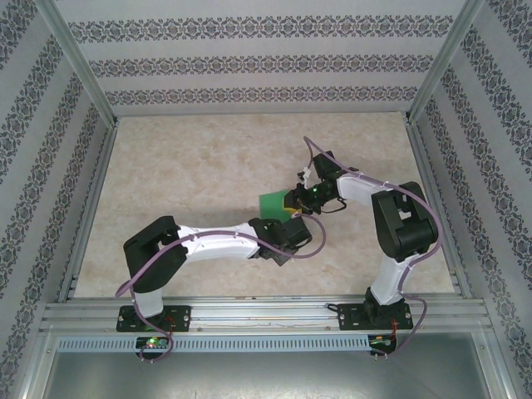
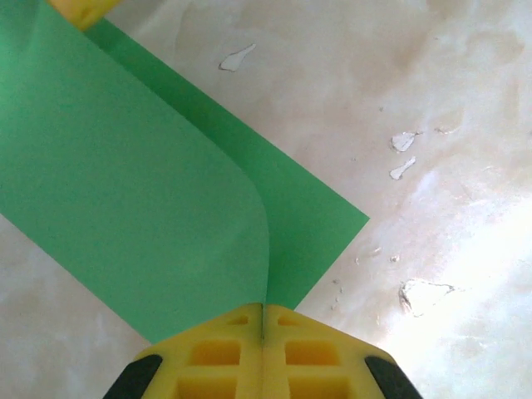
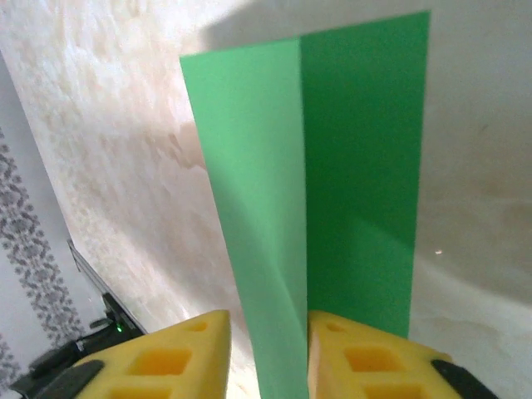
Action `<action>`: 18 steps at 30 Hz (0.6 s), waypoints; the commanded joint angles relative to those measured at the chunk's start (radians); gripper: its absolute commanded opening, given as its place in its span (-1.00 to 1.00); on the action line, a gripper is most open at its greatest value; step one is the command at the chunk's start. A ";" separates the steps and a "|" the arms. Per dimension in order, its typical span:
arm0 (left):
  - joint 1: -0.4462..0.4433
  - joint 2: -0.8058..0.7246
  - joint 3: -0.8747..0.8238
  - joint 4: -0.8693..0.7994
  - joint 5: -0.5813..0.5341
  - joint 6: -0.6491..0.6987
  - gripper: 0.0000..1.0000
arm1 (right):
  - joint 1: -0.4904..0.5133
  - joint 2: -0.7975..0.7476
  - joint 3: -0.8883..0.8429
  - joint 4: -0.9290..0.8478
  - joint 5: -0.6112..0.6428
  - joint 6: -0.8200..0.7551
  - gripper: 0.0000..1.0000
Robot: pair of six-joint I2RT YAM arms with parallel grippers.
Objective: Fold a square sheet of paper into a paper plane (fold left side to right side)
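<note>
Green is what catches the eye: a thin, bright green square sheet of paper (image 1: 273, 202) lying near the middle of the pale, marbled beige tabletop (image 1: 183, 183), right where the two white arms meet. It is not flat. One part rests on the table, and the other is lifted and curls over it in a soft, rounded bend rather than a pressed crease.

The left claw (image 2: 263, 312) is closed. Its yellow fingers (image 2: 216, 357) are pressed together with the raised edge of the sheet pinched in the seam between them, so the paper fans out from that grip across the table. A strip of the lower layer shows beyond the curled flap, ending in a clean corner.

The right claw (image 3: 268, 320) comes in from the opposite side, and its yellow fingertips stand apart. The upright flap passes between them, close against one finger with a gap showing on the other side — loose, not clamped.

A few white chipped flecks (image 2: 403, 141) mark the surface beside the sheet. Walls with grey patterned bands (image 1: 249, 66) close in the table on three sides.
</note>
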 commanded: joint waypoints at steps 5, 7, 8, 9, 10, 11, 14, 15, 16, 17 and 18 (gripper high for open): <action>0.097 -0.067 -0.062 0.084 0.244 -0.118 -1.00 | -0.093 -0.211 -0.106 0.028 0.060 -0.042 -0.12; 0.121 -0.079 -0.089 0.118 0.291 -0.146 -1.00 | -0.117 -0.251 -0.151 0.022 0.055 -0.057 -0.13; 0.133 -0.085 -0.103 0.137 0.310 -0.161 -1.00 | -0.124 -0.271 -0.176 0.019 0.049 -0.063 -0.15; 0.142 -0.090 -0.112 0.148 0.319 -0.173 -1.00 | -0.129 -0.287 -0.198 0.016 0.043 -0.067 -0.18; 0.152 -0.097 -0.121 0.157 0.332 -0.183 -1.00 | -0.131 -0.306 -0.223 0.016 0.037 -0.072 -0.25; 0.164 -0.102 -0.128 0.164 0.348 -0.191 -1.00 | -0.132 -0.326 -0.249 0.018 0.032 -0.073 -0.33; 0.200 -0.125 -0.160 0.209 0.411 -0.225 -1.00 | -0.124 -0.383 -0.326 0.044 0.013 -0.055 -0.55; 0.210 -0.132 -0.172 0.227 0.432 -0.236 -1.00 | -0.116 -0.401 -0.348 0.049 0.009 -0.050 -0.61; 0.222 -0.139 -0.185 0.245 0.455 -0.251 -1.00 | -0.105 -0.422 -0.372 0.057 0.008 -0.040 -0.68; 0.232 -0.144 -0.194 0.260 0.473 -0.264 -1.00 | -0.088 -0.441 -0.396 0.070 0.008 -0.030 -0.75; 0.239 -0.148 -0.204 0.271 0.487 -0.274 -1.00 | -0.074 -0.457 -0.416 0.079 0.008 -0.021 -0.83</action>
